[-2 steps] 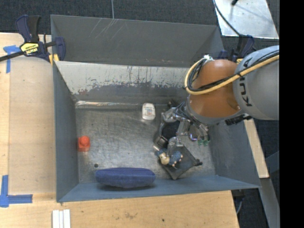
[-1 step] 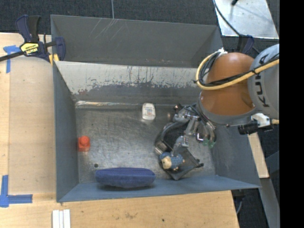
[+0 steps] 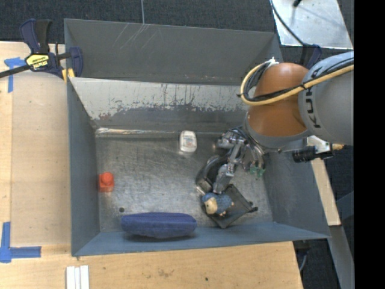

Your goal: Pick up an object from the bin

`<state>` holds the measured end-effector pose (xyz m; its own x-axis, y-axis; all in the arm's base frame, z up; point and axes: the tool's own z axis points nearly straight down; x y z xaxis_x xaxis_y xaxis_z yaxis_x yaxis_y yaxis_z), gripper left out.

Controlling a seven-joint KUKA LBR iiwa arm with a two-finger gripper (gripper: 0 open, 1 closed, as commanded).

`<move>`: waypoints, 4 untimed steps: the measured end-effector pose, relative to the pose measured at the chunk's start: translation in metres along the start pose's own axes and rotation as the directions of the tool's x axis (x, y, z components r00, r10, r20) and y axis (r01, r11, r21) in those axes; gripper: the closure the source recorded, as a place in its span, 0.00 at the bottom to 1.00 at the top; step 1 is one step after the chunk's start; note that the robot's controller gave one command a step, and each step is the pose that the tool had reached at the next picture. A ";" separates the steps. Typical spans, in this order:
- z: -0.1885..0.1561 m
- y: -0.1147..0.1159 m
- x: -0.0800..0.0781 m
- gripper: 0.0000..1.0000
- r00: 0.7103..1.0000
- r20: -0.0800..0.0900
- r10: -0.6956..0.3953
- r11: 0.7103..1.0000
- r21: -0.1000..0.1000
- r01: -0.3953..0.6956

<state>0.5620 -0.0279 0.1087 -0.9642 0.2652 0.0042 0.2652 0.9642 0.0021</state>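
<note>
By the grey metal bin's [image 3: 82, 161] left wall we see a small orange plastic cylinder [image 3: 106, 182], along its front edge a long blue fabric pouch [image 3: 158, 224], and near the back a small white tub [image 3: 187, 141]. Toward the front right corner the gripper [image 3: 214, 188] hangs just above a small blue-and-tan figure [image 3: 212, 204] lying on a flat black piece [image 3: 236, 207], probably lined up to take it. We cannot tell how the jaws stand.

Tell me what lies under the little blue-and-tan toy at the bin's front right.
A flat black piece lies under the toy, its corners sticking out. The part beneath the toy and end effector is covered.
</note>
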 end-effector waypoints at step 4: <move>0.023 -0.012 -0.037 0.00 0.858 0.000 -0.514 0.858 0.007 0.514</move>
<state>0.5947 -0.0490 0.0852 -0.9635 -0.2678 0.0029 -0.2678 0.9635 -0.0034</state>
